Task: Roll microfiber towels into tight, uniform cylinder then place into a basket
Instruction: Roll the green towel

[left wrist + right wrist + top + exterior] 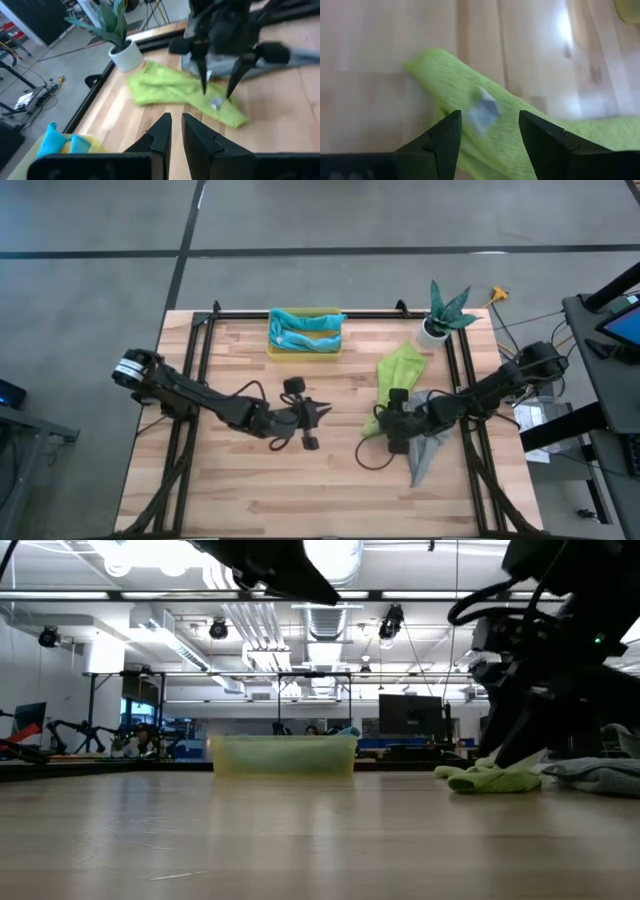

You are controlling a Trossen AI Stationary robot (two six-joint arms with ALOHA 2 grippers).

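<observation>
While the right gripper (487, 132) hangs spread over the green towel's (400, 375) near corner — right of centre — it should pinch low and square; left gripper (175, 131) waits clenched, empty.

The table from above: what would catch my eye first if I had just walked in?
Probably the lime green towel, spread loose right of centre near a white potted plant, with the right gripper poised over its near end, jaws open. Next, the yellow basket at the far edge, already holding teal and light blue towels. The left gripper waits mid-table, jaws shut.
</observation>
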